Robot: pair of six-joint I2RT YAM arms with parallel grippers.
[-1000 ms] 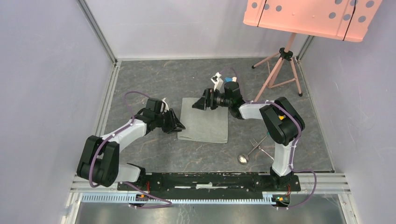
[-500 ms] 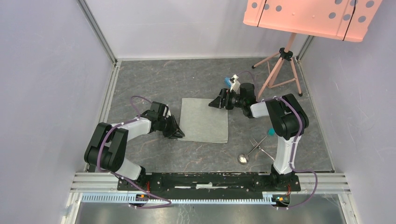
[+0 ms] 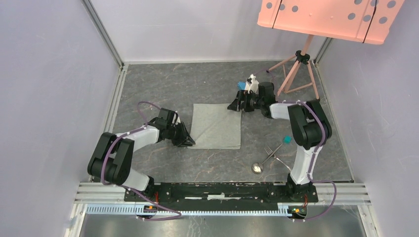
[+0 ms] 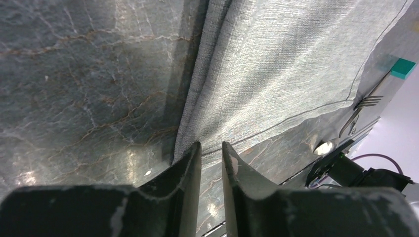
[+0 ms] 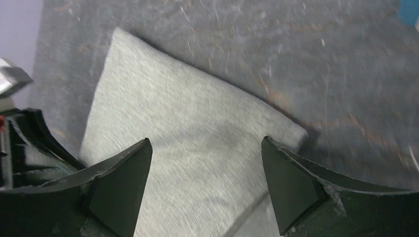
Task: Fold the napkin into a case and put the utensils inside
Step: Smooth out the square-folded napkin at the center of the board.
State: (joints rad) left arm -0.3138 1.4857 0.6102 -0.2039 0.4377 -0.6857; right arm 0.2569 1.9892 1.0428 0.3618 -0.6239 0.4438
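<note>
The napkin [image 3: 216, 127] lies flat on the dark table as a light grey rectangle. My left gripper [image 3: 190, 142] is low at its near-left corner. In the left wrist view the left gripper [image 4: 210, 145] has only a narrow gap between its jaws, with the napkin's [image 4: 276, 64] near edge at the tips and table showing through. My right gripper [image 3: 233, 106] is wide open over the far-right corner. In the right wrist view the right gripper [image 5: 206, 148] is empty above the cloth [image 5: 188, 148]. The fork [image 3: 271, 150] and spoon [image 3: 257, 168] lie crossed at the near right, untouched.
A small teal block [image 3: 287, 140] sits beside the fork. A pink tripod stand [image 3: 296, 64] with a pink perforated board [image 3: 331, 17] occupies the back right. Pale lavender walls enclose the table, and the metal rail [image 3: 222, 190] runs along the front.
My right gripper has drawn back to the right, from over the napkin's far middle to its far-right corner. My left gripper dropped to the near-left corner, then stayed put.
</note>
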